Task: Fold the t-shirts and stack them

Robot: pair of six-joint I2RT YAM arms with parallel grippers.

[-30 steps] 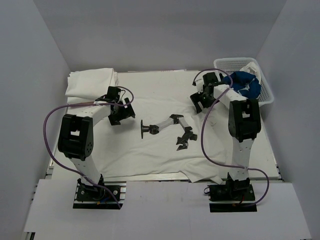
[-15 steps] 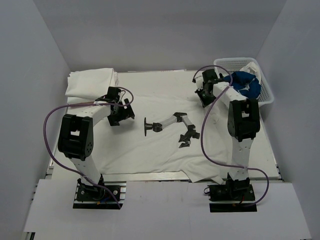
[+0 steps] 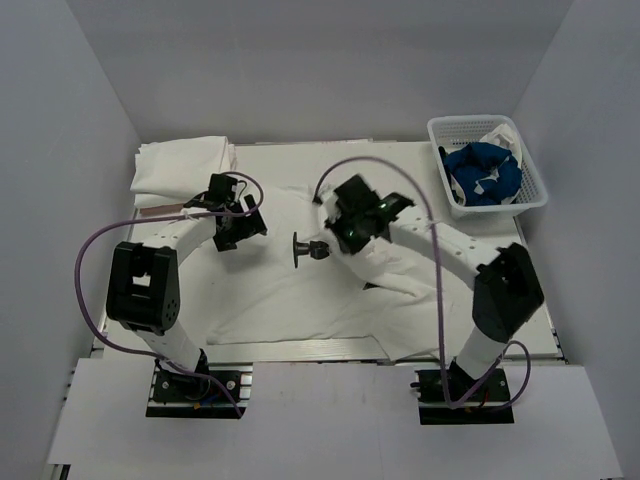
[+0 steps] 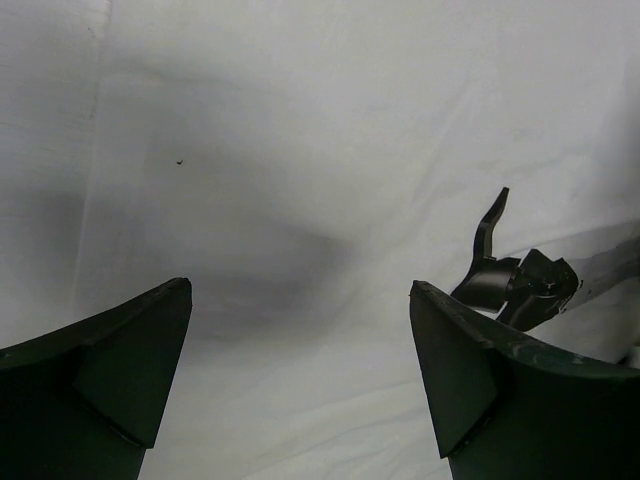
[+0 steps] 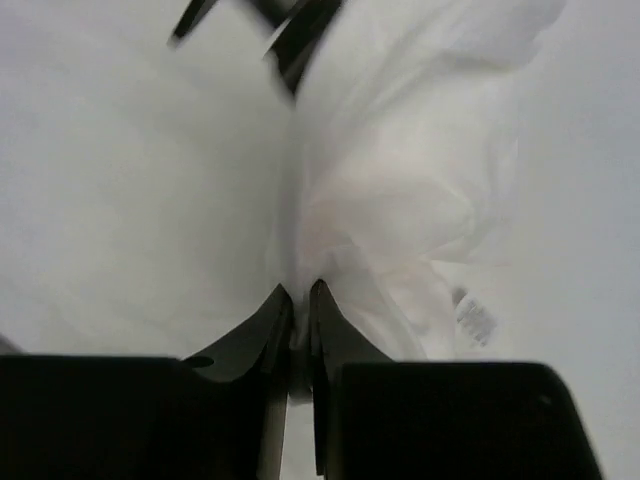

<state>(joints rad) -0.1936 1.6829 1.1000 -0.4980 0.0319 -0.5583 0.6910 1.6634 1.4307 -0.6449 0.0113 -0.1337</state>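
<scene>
Near hem of the spread white t-shirt (image 3: 290, 300) droops over the near edge of the table (image 3: 300, 351); the rest of it covers most of the top.

Right gripper (image 5: 300, 292) is over the middle of that shirt, slightly right of centre. Its jaws are pinched tight on a raised ridge of white cloth. The wrist view shows the fabric bunched up to the right of the jaws, with a small label (image 5: 475, 320) showing. From above, the gathered cloth trails from the pinch toward the shirt's near-right part.

Black print shows on the shirt just left of the pinch.

Left gripper (image 4: 298, 290) hangs over the shirt's left half with its jaws spread wide and nothing between them, only flat cloth below. The black print sits between the two grippers.

Key relation: the right arm already has the shirt at mid-body, and the lifted ridge runs roughly near-right to far-left. The free left side lies straight under the left gripper, so the left arm is the nearer one for a second grasp. The print is flat and not in the way of any fold across the middle.

Beyond the shirt's far-left corner is a folded white pile (image 3: 185, 165). Beyond its far-right corner is the basket (image 3: 472, 119), holding a blue t-shirt (image 3: 482, 172) and some white cloth.
</scene>
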